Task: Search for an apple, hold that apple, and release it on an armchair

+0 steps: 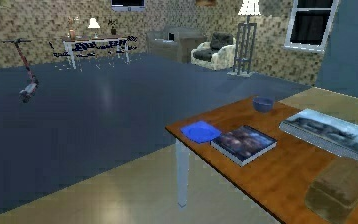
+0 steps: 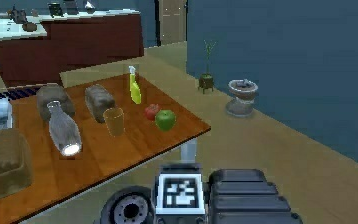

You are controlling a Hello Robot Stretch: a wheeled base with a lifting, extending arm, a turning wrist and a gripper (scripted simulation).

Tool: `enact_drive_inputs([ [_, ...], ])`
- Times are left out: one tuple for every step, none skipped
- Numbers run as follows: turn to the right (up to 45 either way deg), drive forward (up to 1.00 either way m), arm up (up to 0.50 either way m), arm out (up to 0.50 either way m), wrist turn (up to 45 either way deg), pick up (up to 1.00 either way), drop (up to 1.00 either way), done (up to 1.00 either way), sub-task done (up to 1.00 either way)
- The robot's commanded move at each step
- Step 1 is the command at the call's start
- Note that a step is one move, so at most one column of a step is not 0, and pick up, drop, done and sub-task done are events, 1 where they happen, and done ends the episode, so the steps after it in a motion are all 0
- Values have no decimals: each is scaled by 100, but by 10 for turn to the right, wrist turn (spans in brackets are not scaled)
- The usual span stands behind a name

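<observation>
On the lower right of the forward view, a wooden bench [image 1: 287, 170] with a white leg is seen. On it a flat blue thing [image 1: 199, 131] is laid near the corner, and a book [image 1: 243, 143] is placed just beside it. A blue bowl [image 1: 263, 103] is set farther back, and a long grey flat object [image 1: 325, 131] is laid toward the right. A brown block [image 1: 339, 190] is found at the bottom right corner. Across the dark floor, well apart from the bench, a pale armchair [image 1: 215, 50] is seen by the far wall. A floor lamp [image 1: 248, 40] is placed just beside it. A scooter [image 1: 27, 72] is seen at the left, and a white table [image 1: 92, 44] behind it.

In the arm side view, the same bench [image 2: 117, 160] is shown from its long side. The apple [image 2: 166, 120], green and round, is placed near the bench's right corner. A small red thing [image 2: 152, 112] is touching it or just beside it. Behind them a yellow bottle [image 2: 135, 86] is stood upright. A brown cup [image 2: 114, 121], a loaf [image 2: 99, 100] and a standing glass bottle [image 2: 64, 135] are found more to the left. On the floor a grey pot [image 2: 242, 97] and a small plant [image 2: 206, 75] are seen. At the bottom edge the end effector [image 2: 132, 207] is seen as a dark body right of a white marker. Its far end cannot be made out, so it cannot be told how the fingers are set, or whether anything is held.
</observation>
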Motion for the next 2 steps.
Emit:
enact_drive_inputs([
  [0,0,0,50,0,0,0,0,0],
  [0,0,0,0,450,0,0,0,0],
])
